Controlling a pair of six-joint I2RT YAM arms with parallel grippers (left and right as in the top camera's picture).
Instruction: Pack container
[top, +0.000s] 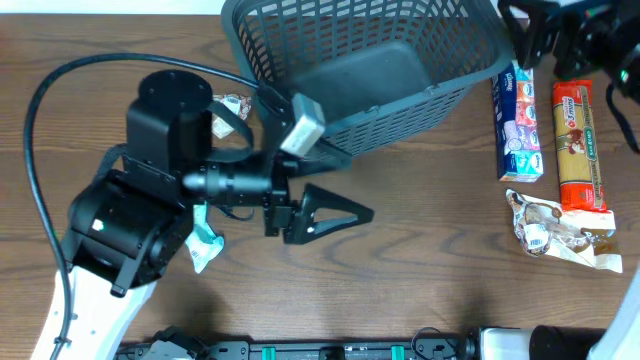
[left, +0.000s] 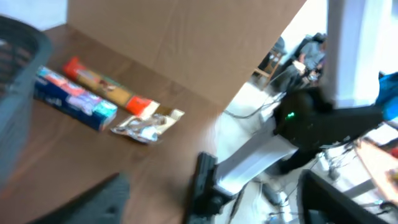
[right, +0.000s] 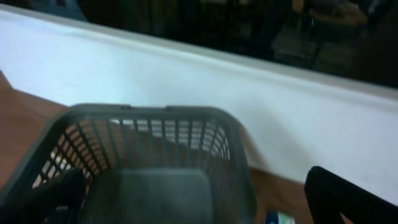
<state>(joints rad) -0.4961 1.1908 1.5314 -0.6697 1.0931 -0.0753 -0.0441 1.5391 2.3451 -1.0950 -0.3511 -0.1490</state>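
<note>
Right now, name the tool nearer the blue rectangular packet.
Right. The right tool hangs just beyond the blue rectangular packet's far end, by the dark grey plastic basket's corner. The left tool sits across the table, in front of the basket.

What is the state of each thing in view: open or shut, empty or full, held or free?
basket: upright, nothing seen inside.
left gripper: nothing seen in it; open.
right gripper: open, empty.
blue packet: lying flat, outside basket.
pasta packet: lying flat, outside basket.
silver wrapper: crumpled, outside basket.
teal packet: partly covered, outside basket.
</note>
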